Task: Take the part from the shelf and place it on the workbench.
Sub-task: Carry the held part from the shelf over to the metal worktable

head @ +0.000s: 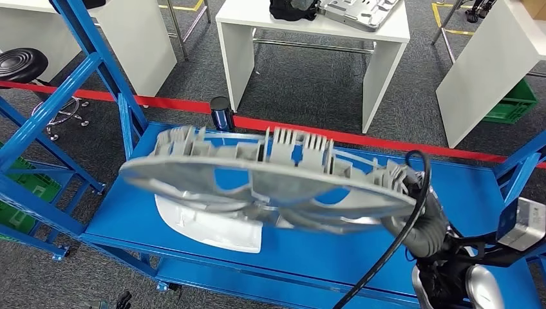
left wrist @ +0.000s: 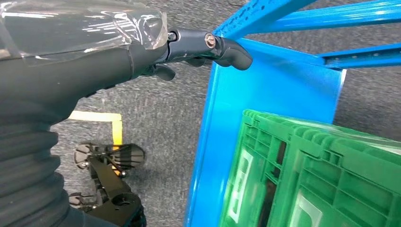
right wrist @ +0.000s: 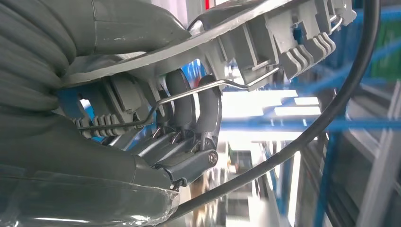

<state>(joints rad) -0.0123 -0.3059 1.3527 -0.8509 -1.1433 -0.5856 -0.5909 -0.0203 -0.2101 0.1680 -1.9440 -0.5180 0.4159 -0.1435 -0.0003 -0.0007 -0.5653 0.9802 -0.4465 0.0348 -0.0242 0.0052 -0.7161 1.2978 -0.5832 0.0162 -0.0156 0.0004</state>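
the right hand (right wrist: 189, 118) grips one grey cast metal part (head: 264, 180) at its near right edge, dark fingers (right wrist: 208, 101) curled up over the ribbed rim and a thin wire clip, thumb on the smooth face opposite. the part, a wide oval housing with finned blocks on top, hangs tilted above the blue shelf (head: 322, 251), clear of its deck, stretching from the hand across toward the shelf's left posts. a second, paler part (head: 212, 225) lies flat on the shelf beneath it. one black cable (head: 418, 212) loops beside the hand. the left hand (left wrist: 208, 47) hangs beside the shelf's blue frame above one green crate (left wrist: 321, 179), fingers loosely bent and holding nothing. beyond the shelf stand three white workbenches (head: 380, 32) behind one red floor line.
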